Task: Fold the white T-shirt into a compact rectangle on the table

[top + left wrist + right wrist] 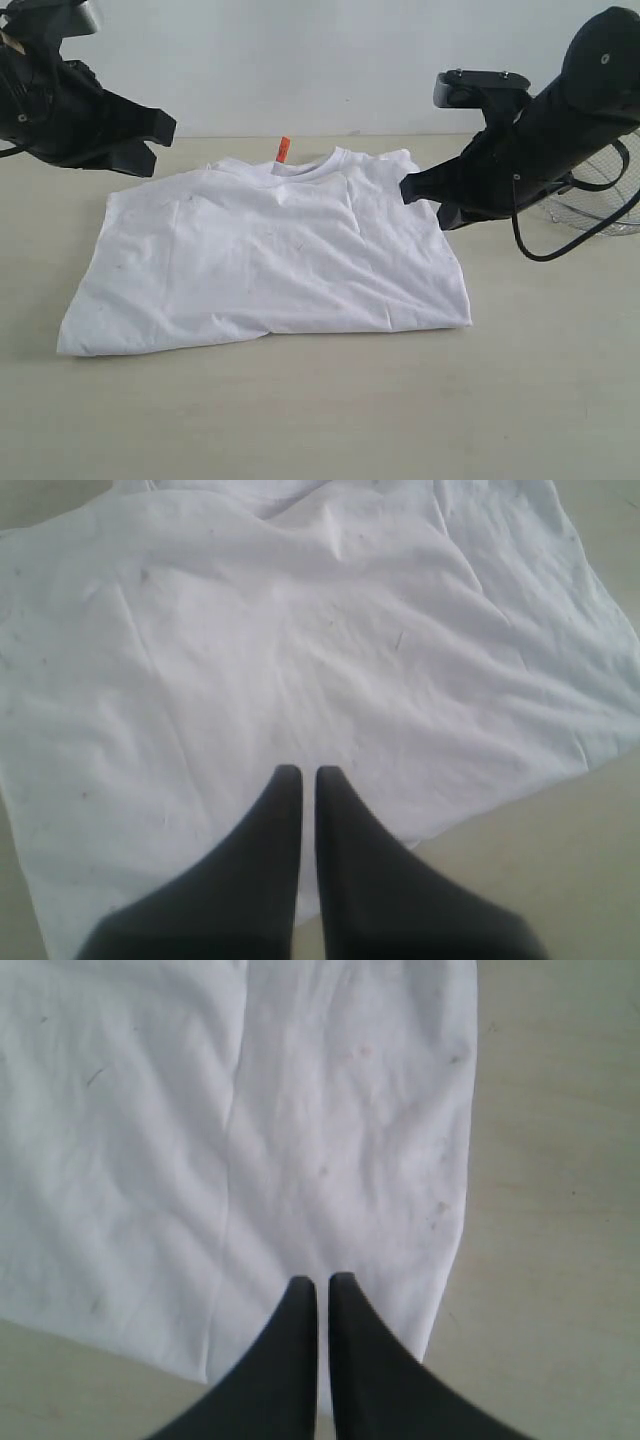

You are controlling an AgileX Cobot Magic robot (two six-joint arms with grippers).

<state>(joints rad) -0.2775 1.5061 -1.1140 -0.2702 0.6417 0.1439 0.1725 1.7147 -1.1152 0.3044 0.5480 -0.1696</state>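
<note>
The white T-shirt (270, 255) lies folded into a rough rectangle on the pale beige table (320, 410), its collar and small orange neck tag (284, 149) at the far edge. No lettering shows. My left gripper (155, 140) hangs shut above the shirt's near left part, holding nothing. Its dark fingers (285, 820) nearly touch, with the shirt (300, 650) below. My right gripper (408, 188) is shut and empty too, hovering over the shirt's far right side. From the right wrist, the gripper (322, 1282) is over the shirt (250, 1140) near its folded edge.
A round wire-mesh basket (610, 195) sits at the far right, partly behind the right arm. Its black cable (530, 240) loops down towards the table. A pale wall (300, 60) rises behind the table's far edge.
</note>
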